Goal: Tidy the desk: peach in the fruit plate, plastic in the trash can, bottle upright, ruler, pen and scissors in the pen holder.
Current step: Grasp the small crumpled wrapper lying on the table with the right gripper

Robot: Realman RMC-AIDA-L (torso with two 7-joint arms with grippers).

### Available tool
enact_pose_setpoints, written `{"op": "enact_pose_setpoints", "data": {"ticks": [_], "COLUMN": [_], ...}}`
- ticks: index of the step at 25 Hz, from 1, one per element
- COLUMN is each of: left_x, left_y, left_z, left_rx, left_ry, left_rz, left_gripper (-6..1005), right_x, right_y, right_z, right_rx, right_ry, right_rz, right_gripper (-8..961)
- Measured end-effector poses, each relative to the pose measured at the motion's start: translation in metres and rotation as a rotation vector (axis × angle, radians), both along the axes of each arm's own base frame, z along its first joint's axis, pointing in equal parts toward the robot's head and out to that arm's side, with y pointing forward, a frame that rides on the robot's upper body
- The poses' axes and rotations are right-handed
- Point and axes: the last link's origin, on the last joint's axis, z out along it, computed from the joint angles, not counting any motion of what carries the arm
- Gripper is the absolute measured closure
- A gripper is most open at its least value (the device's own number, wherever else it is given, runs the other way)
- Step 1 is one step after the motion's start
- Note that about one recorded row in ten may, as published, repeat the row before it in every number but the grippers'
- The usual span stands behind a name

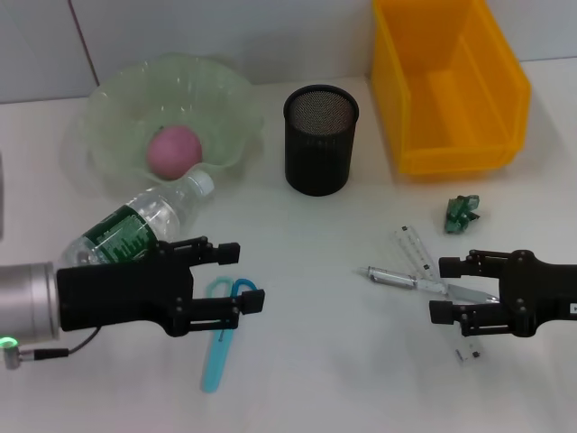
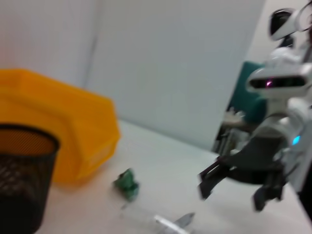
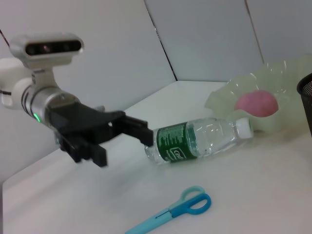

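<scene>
A pink peach (image 1: 174, 150) (image 3: 257, 103) lies in the pale green fruit plate (image 1: 113, 99) (image 3: 222, 100). The clear bottle (image 1: 135, 225) (image 3: 195, 141) lies on its side in front of the plate. My left gripper (image 1: 242, 275) (image 3: 124, 146) hovers open beside the bottle, over the handles of the blue scissors (image 1: 216, 347) (image 3: 170, 212). The green plastic scrap (image 1: 462, 214) (image 2: 127, 184) lies before the yellow trash can (image 1: 446, 86) (image 2: 58, 131). My right gripper (image 1: 442, 290) (image 2: 234, 187) is open over the clear ruler (image 1: 416, 250) and the pen (image 1: 397, 278) (image 2: 170, 224). The black mesh pen holder (image 1: 321, 140) (image 2: 19, 180) stands at the back centre.
The white desk (image 1: 325, 379) runs back to a wall behind the plate and trash can. The pen holder stands between the fruit plate and the trash can. The end of the clear ruler shows just in front of the right gripper.
</scene>
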Motion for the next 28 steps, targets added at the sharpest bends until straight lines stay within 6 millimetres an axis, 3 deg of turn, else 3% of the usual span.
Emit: {"op": "enact_pose_setpoints", "data": {"ticks": [9, 14, 23, 28], "left_x": [-0.005, -0.004, -0.004, -0.004], "left_y": [-0.001, -0.001, -0.001, -0.002], "left_z": [-0.010, -0.010, -0.011, -0.011], "left_rx": [-0.001, -0.006, -0.003, -0.002], "left_ry": [0.041, 0.038, 0.037, 0.035], "left_rz": [0.017, 0.016, 0.019, 0.021], "left_gripper": [202, 203, 205, 206], "right_x": [-0.003, -0.022, -0.073, -0.096], "right_y": [-0.002, 0.003, 0.043, 0.069], "right_z": [0.002, 0.033, 0.088, 0.097], "right_rx": [-0.015, 0.049, 0.037, -0.025], "right_ry": [0.013, 0.085, -0.050, -0.289], "right_rz": [0.006, 0.028, -0.181, -0.336], "right_gripper": [176, 177, 180, 181]}}
